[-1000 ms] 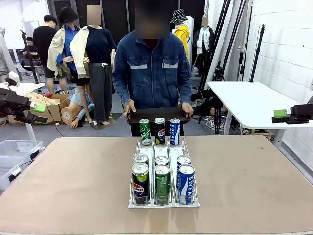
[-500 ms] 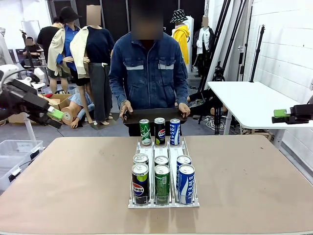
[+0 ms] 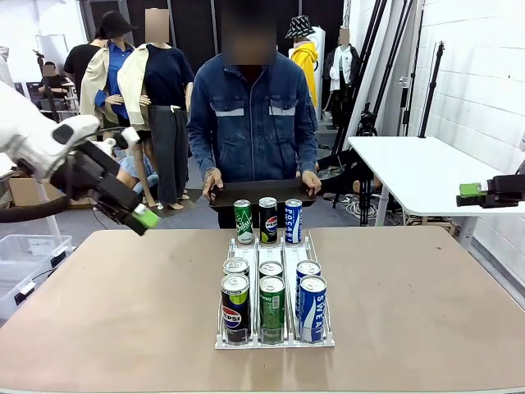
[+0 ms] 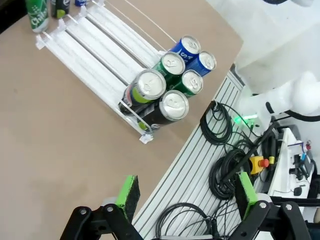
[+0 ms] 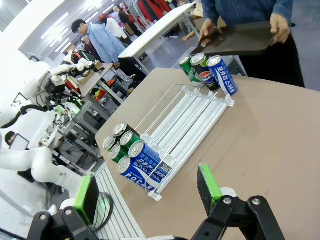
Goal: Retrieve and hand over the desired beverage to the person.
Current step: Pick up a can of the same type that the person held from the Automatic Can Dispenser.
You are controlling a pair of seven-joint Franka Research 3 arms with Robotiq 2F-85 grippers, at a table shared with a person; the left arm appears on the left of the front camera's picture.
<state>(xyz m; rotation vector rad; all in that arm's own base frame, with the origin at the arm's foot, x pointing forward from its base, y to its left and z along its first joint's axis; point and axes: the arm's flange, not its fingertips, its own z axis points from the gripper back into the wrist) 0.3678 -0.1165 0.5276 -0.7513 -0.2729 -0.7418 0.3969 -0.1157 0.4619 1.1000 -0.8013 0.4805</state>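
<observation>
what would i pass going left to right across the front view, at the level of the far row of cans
left gripper → green can → black pepsi can → blue can → right gripper

far cans (image 4: 38,15) cropped, person (image 5: 245,10) cut off

Person (image 3: 253,123): at far edge, holding dark tray (image 3: 262,191)
Rack (image 3: 271,249): middle of bench (image 3: 115,312); six near cans (image 3: 271,300), three far cans (image 3: 268,220)
Left gripper (image 3: 141,217): raised at bench's left side
</observation>
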